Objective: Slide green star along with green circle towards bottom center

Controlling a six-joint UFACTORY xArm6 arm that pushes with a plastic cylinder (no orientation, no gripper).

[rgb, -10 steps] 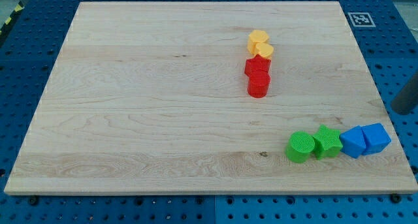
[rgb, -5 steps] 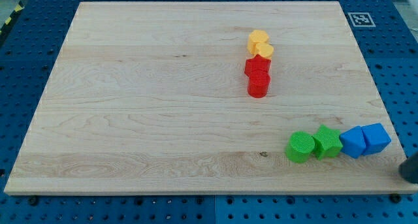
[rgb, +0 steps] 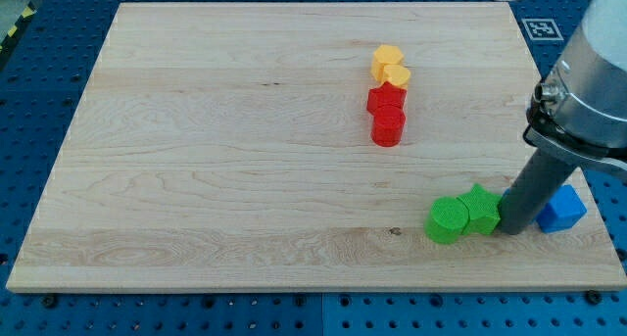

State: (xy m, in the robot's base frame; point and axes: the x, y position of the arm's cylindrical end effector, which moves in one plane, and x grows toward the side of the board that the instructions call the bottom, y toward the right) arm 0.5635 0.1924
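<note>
The green star (rgb: 481, 210) and the green circle (rgb: 448, 221) sit side by side, touching, near the bottom right of the wooden board (rgb: 196, 160). The circle is on the star's left. My tip (rgb: 513, 228) stands right against the star's right side, between it and a blue block (rgb: 561, 208). The rod hides a second blue block that lay next to the star.
Two yellow blocks (rgb: 390, 66) and two red blocks (rgb: 387, 114) form a short column in the upper middle of the board. A black-and-white marker tag (rgb: 541, 28) lies off the board's top right corner. The board's bottom edge is close below the green blocks.
The arm has come into view from the right, and my tip has moved left to the star's right side. The green star and circle have shifted slightly left.
</note>
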